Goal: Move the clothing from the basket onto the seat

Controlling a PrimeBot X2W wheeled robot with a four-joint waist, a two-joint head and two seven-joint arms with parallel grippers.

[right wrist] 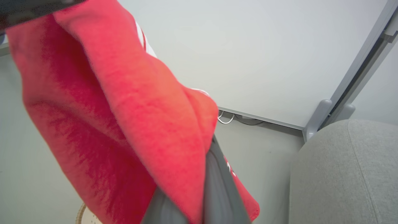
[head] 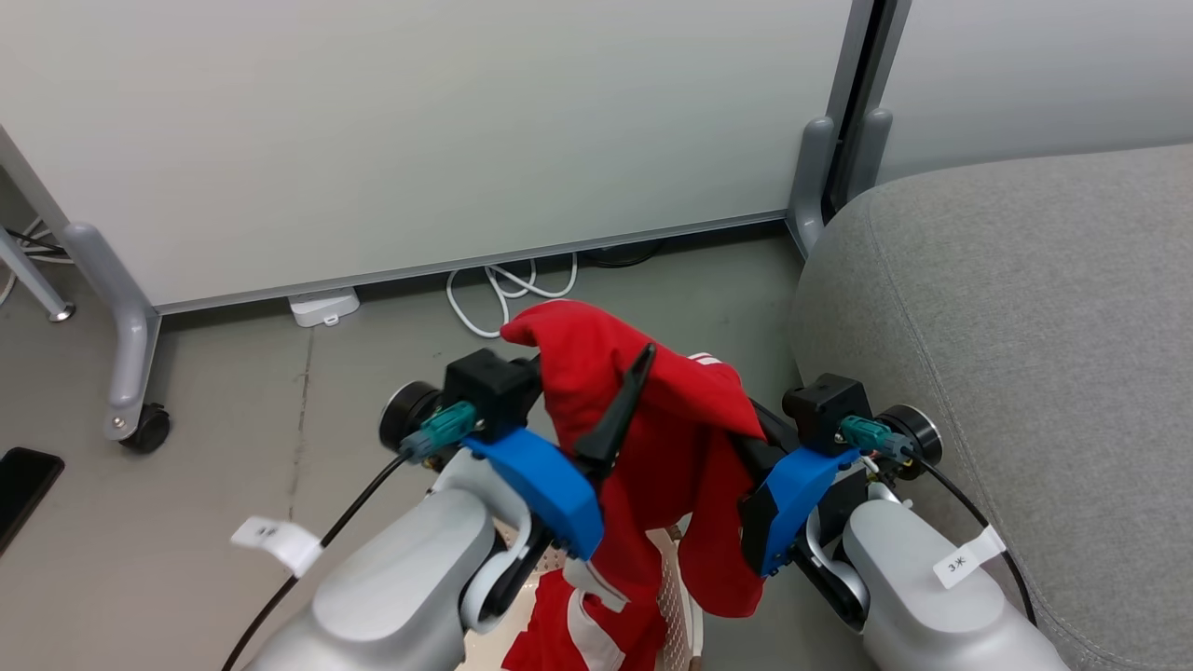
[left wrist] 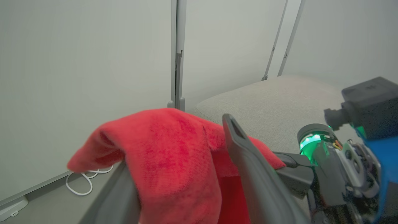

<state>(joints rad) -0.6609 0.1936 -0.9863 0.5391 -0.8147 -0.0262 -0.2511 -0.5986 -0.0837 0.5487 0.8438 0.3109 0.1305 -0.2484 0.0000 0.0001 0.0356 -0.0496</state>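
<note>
Above the basket (head: 678,596): the clothing (head: 671,447) hangs lifted, with more red-and-white cloth below it.
Left gripper (head: 587,359): jaws spread, cloth draped over one finger; they do not grip.
Right gripper (right wrist: 209,152): jaws pinched on a red fold.
Seat (head: 1025,326): rounded edge just beside the right gripper.
Floor (head: 233,447): runs leftward to the partition (head: 419,121).

Clothing (head: 652,410) drapes across my left gripper (head: 587,354) and right gripper (right wrist: 208,149), above the basket (head: 673,596) on the floor (head: 233,391). Seat (head: 1025,326) to my right. Partition (head: 419,140) ahead, cable (head: 503,289) at its foot.
</note>
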